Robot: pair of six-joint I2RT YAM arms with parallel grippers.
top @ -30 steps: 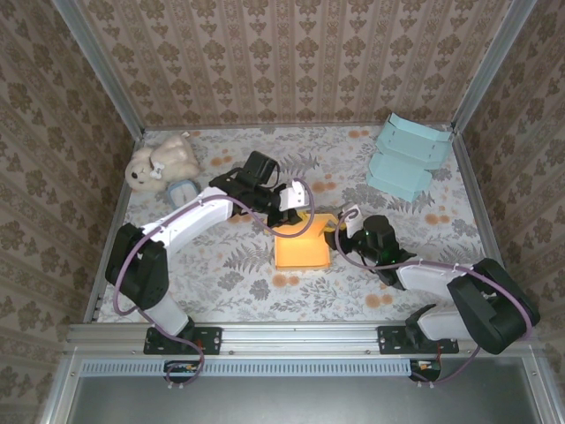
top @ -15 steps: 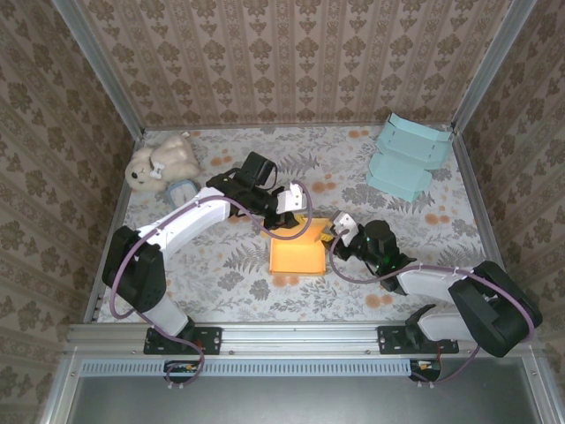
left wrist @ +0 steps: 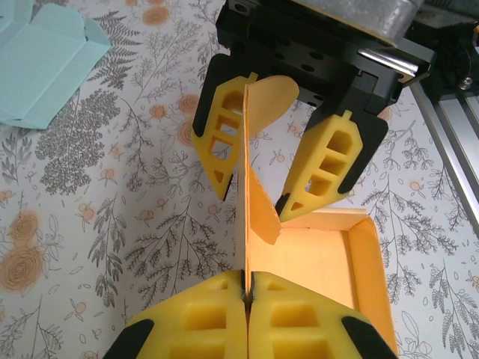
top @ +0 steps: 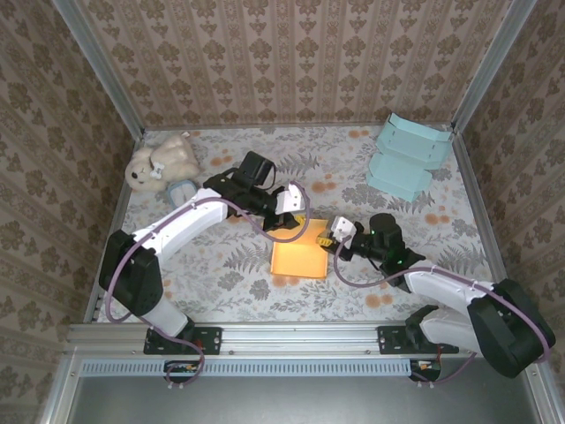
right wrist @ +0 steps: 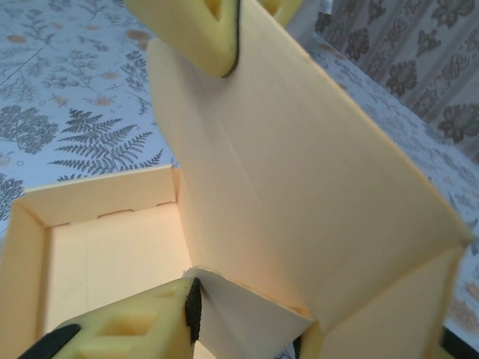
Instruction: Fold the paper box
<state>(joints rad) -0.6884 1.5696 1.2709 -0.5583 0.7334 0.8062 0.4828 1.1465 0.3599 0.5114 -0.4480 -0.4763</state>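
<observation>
Top external, plush toy (top: 163,162) left, teal box (top: 408,157) right, orange box (top: 300,258) central

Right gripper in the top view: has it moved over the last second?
Yes. The right gripper has swung left and toward the near edge, away from the teal box in the far corner, closing in on the orange box.
</observation>
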